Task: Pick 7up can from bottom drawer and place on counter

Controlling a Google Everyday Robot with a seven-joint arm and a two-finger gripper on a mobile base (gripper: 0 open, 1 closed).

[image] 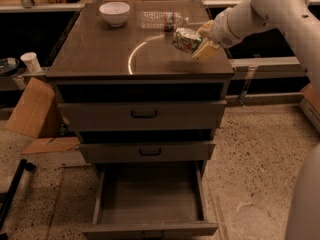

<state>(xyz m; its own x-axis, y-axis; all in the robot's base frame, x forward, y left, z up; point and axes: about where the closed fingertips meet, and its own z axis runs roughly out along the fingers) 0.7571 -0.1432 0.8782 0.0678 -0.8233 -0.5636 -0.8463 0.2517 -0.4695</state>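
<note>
While above counter (100,54), pincer (196,41) round can (184,39)

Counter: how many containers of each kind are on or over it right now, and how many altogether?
Bowls: 1, the round white bowl, back left on the glossy grey-brown counter.
Bottles: 1, the clear plastic bottle lying at the back.
Cans: 1, the dented silver-and-green 7up can, held by the gripper over the right side.
Total: 3.
</note>
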